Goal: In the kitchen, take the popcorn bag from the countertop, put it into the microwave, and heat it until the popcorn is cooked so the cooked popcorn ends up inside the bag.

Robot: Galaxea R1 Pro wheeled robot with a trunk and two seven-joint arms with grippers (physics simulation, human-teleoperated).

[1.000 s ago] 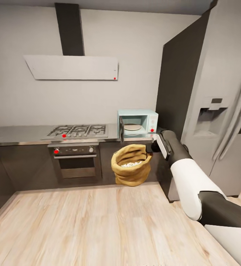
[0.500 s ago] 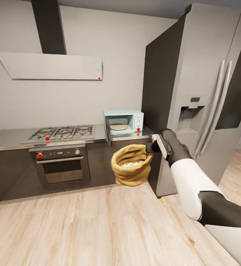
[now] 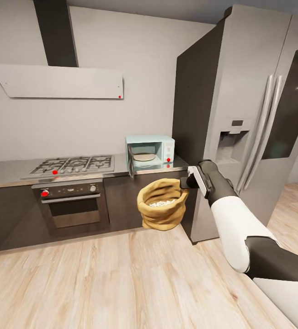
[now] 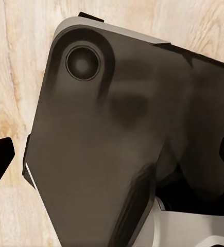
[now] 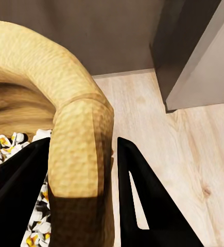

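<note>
Carrying the popcorn bag (image 3: 162,204) toward the microwave (image 3: 150,151), right gripper (image 3: 184,183) clamped on its rolled rim.

Bag hangs in the air in front of the dark cabinets, below the worktop (image 3: 12,170) edge, mouth up so the popcorn (image 3: 162,203) stays in. Microwave door is open, ready for loading. Pinching the rim leaves the body free to slide in. Left gripper (image 4: 112,154): can't tell if open or shut.

Mustard burlap popcorn bag (image 3: 162,203) upright, held off the floor, in front of and below the microwave (image 3: 149,152). Whitish popcorn (image 3: 162,203) inside. Pale-blue microwave sits on the grey countertop (image 3: 12,169), door open.
</note>
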